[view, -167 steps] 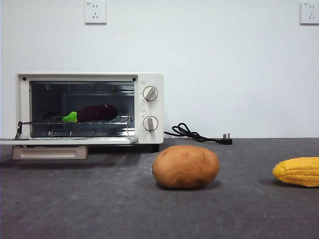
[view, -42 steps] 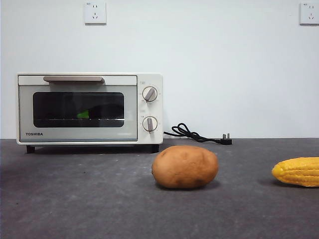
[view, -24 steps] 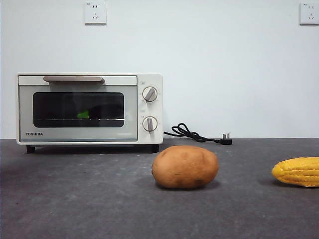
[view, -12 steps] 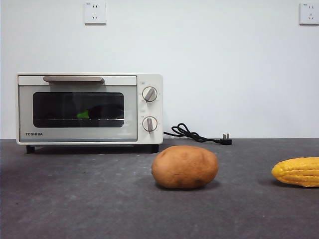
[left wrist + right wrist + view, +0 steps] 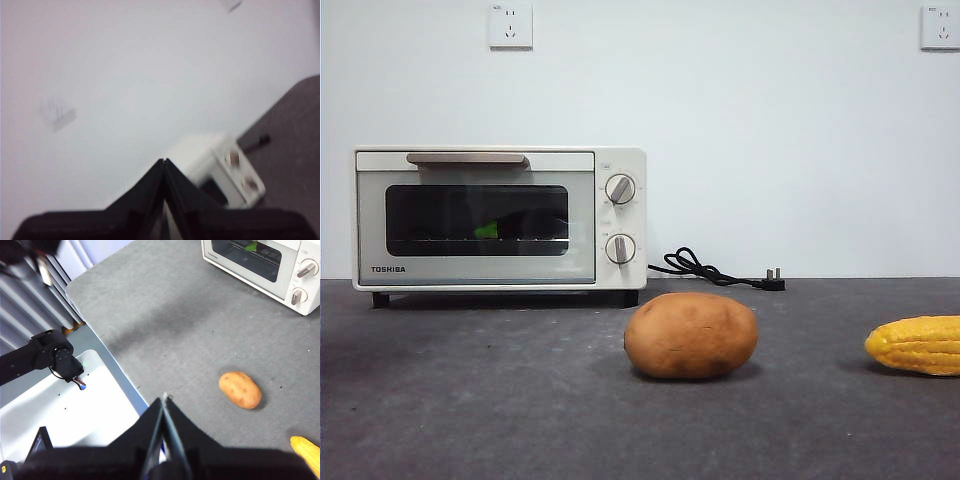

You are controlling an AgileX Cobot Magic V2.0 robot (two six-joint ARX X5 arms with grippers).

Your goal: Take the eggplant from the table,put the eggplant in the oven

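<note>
The cream-white oven [image 5: 500, 218] stands at the back left of the dark grey table [image 5: 520, 400] with its glass door closed. Through the window the eggplant [image 5: 510, 226] lies on the rack, its green stem end showing and the purple body dim. The oven also shows in the right wrist view [image 5: 265, 265] and, blurred, in the left wrist view [image 5: 220, 170]. My left gripper [image 5: 163, 162] is shut and raised, pointing at the wall. High above the table my right gripper [image 5: 164, 399] is shut and holds nothing. Neither arm appears in the front view.
A brown potato [image 5: 691, 335] lies mid-table, also in the right wrist view [image 5: 240, 389]. A yellow corn cob [image 5: 917, 344] rests at the right edge. The oven's black cord and plug [image 5: 720, 272] trail along the wall. The table's front edge [image 5: 107, 347] borders a white platform.
The oven door, open with the eggplant on the rack 6.8 s ago, is now closed. My left gripper has risen since then.
</note>
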